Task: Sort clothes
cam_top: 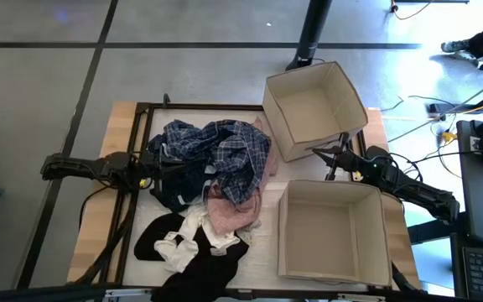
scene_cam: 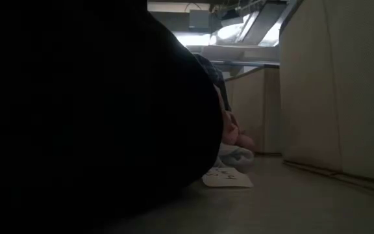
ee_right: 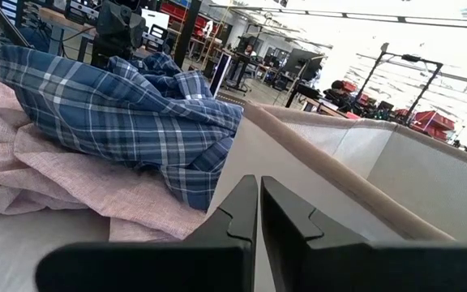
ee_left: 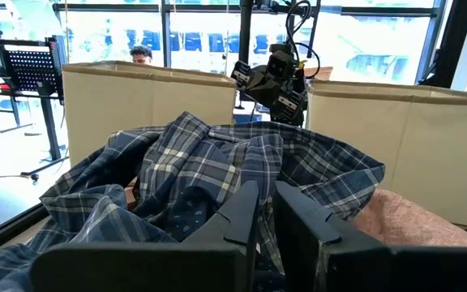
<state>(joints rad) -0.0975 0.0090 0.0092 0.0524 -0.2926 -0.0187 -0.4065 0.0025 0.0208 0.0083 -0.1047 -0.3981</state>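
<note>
Plaid shirt [cam_top: 229,155] heaped between grippers: left gripper [cam_top: 159,161] jaws nearly closed (empty) beside it, right gripper [cam_top: 319,153] jaws closed, apart.

left gripper [cam_top: 153,159] closed, right gripper [cam_top: 329,155] closed

Counter [cam_top: 124,117], left and middle: taken up by the heaped plaid shirt [cam_top: 225,155], pink garment [cam_top: 233,214], white pieces [cam_top: 179,243] and black pieces [cam_top: 212,264].
Right side: two open cardboard boxes, far box [cam_top: 313,105] tilted, near box [cam_top: 334,231]; both interiors bare.
Gap between the boxes: occupied by the right tool [cam_top: 329,155], fingers together.
Left edge: left tool [cam_top: 162,159] against the pile.
</note>
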